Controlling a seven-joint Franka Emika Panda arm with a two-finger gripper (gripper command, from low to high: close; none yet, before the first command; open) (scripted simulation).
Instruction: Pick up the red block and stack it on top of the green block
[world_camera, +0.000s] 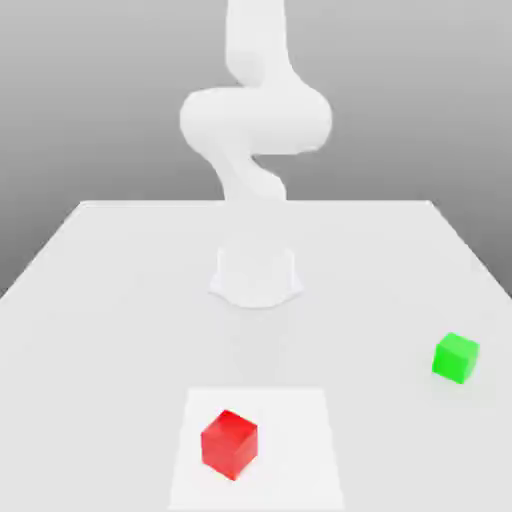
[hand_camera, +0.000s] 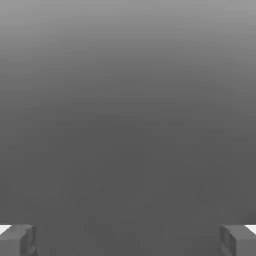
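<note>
On table (world_camera: 120, 260): red block (world_camera: 229, 443) apart from wide-open, empty hand (hand_camera: 128, 240).

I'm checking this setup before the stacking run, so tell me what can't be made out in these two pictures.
- Arm, exterior view: its upper part is cut off by the top edge.
- Gripper, hand view: the two fingertips stand wide apart, nothing between them; the rest is cut off by the lower edge.
- Red block and green block, exterior view: their far faces and undersides are hidden by the blocks themselves.
- Table, exterior view: near corners cut off.
</note>
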